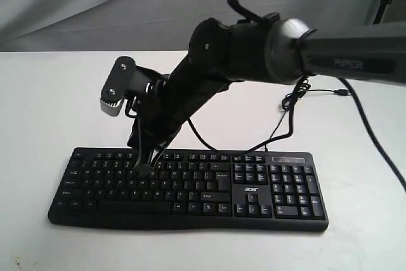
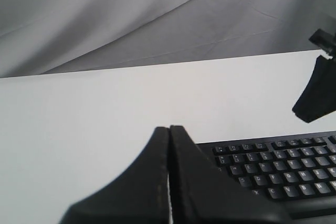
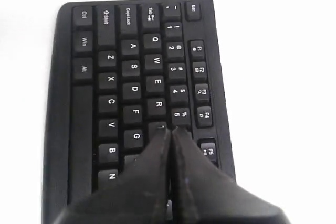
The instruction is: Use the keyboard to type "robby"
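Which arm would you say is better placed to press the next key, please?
The right: the right gripper, shut, points at the keyboard's letter rows beside the R key. The left gripper, also shut, sits off the keyboard's end, over the table.

1. A plain white matte tabletop [image 1: 44,93] carries everything, and it lies bare in front of the keyboard.
2. A wide black plastic keyboard with white legends and a number pad [image 1: 190,188] lies flat on the table. The right gripper's pressed-together fingertips [image 3: 167,136] stand over its upper letter rows, just past R and 5. Whether they touch a key cannot be told.
3. A thin black cable [image 1: 290,118] lies in loose curls on the table behind the keyboard, well apart from that gripper, on the number-pad side.
4. Ahead of the left gripper [image 2: 169,128], whose fingers meet, the table is bare, with the keyboard's end just beside it.
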You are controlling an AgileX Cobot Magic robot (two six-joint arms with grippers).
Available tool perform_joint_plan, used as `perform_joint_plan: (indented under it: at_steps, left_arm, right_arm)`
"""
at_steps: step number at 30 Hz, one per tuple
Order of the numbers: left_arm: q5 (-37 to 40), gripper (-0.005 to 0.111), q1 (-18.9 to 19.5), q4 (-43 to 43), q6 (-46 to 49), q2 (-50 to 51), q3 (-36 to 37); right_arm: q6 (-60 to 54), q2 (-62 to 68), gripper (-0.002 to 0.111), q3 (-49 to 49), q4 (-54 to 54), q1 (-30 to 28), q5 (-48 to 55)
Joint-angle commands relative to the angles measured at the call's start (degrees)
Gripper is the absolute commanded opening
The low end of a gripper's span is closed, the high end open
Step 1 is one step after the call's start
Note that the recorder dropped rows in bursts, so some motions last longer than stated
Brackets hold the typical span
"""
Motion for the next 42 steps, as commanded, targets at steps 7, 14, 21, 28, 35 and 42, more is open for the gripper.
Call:
perform_joint_plan:
  at_steps: [7,14,21,28,35,42]
  left_arm:
    - [-0.31,0.0,-0.36,0.27,-0.16,-0.2,0.25]
    - [-0.31,0.0,-0.36,0.27,-0.16,-0.2,0.25]
    - [-0.31,0.0,-0.36,0.27,-0.16,-0.2,0.25]
    - [-0.31,0.0,-0.36,0.27,-0.16,-0.2,0.25]
    - [-0.31,0.0,-0.36,0.27,-0.16,-0.2,0.25]
    - [-0.31,0.0,-0.36,0.27,-0.16,-0.2,0.25]
  right_arm:
    - [7.31,-15.26,0.0,9.25,-9.18,2.41,-3.47]
    - [11.2,-30.14,0.0,20.88,-9.31,3.82,-10.11]
    - [13.74,-45.76,0.0,36.75,-4.6,7.51,-23.43]
    - [13.74,-61.59,0.0,51.25,-1.39,13.0,-44.52]
    - [15.7,-74.03,0.0,60.41,6.4,14.57,-52.52]
    - [15.7,-79.51,0.0,63.33,7.48,14.57,-52.0]
